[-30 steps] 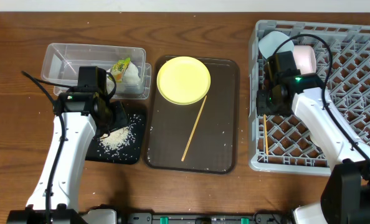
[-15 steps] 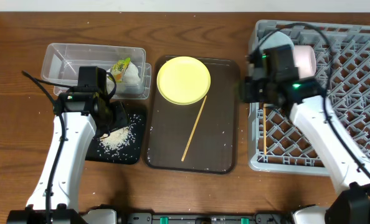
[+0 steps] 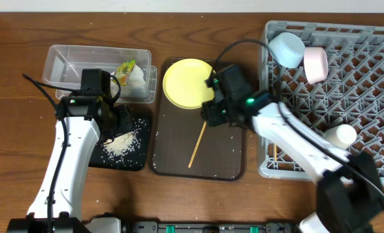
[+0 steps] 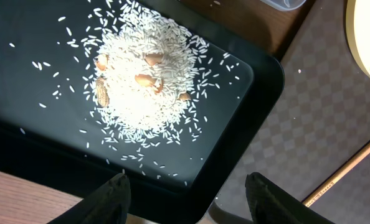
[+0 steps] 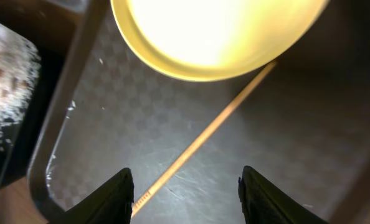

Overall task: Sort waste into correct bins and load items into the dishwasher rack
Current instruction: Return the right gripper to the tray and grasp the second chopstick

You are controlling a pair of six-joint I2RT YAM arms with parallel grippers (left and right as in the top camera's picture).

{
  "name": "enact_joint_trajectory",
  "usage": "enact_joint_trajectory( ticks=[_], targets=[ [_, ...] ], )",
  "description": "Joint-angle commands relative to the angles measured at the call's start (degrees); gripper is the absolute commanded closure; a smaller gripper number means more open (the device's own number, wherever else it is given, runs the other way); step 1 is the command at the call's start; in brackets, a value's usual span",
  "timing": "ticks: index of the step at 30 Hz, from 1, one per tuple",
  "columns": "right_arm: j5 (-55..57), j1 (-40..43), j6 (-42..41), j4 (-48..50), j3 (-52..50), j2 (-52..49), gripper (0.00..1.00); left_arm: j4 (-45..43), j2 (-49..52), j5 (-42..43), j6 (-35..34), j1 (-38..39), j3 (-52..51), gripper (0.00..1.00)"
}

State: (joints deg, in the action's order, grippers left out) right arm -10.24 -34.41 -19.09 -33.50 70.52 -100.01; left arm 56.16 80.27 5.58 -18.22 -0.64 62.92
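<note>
Right gripper [image 5: 185, 193]: jaws were held apart and empty, one wooden chopstick [image 5: 203, 140] being laid slantwise on the brown serving tray [image 5: 66, 124] beneath them, its far end at the rim of the yellow plate [image 5: 216, 31] ahead. Left gripper [image 4: 188, 196]: jaws were likewise spread and empty, rice [image 4: 141, 81] being heaped ahead in the black tray [image 4: 260, 81]. The grey rack [image 3: 373, 97], loaded with blue bowl [image 3: 288, 48], pink-sided bowl [image 3: 316, 65] and whitish cup [image 3: 341, 134], was placed to the right gripper's right.

On the table [image 3: 17, 129], the yellow plate [image 3: 187, 83] lies at the far end of the brown serving tray [image 3: 231, 162]; a chopstick [image 3: 196, 147] slants below it, the right pincer [image 3: 213, 114] over its upper end; rice [image 3: 122, 144] heaps on the black tray [image 3: 124, 160]; the blue bowl [image 3: 287, 48], pink bowl [image 3: 315, 64] and cup [image 3: 340, 135] sit in the grey rack [image 3: 373, 84].
</note>
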Motion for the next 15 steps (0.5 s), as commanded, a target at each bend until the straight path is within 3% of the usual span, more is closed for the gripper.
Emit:
enact_joint_trajectory(
  ticks=[1,10,15],
  targets=[
    [3.2,-3.0,-6.6,0.8,0.9,-4.0,0.47,0.2,-0.2,-0.7,-0.3,-0.2,0.0,0.37],
    [11.1,-7.3,-11.1,0.2,0.9,-12.2,0.49,0.2,-0.2,-0.7,-0.3,-0.2,0.0,0.37],
    [15.3,-7.4,-13.2,-4.2,0.9,-13.6,0.58,0.2,-0.2,-0.7,-0.3,-0.2,0.0,0.37]
  ],
)
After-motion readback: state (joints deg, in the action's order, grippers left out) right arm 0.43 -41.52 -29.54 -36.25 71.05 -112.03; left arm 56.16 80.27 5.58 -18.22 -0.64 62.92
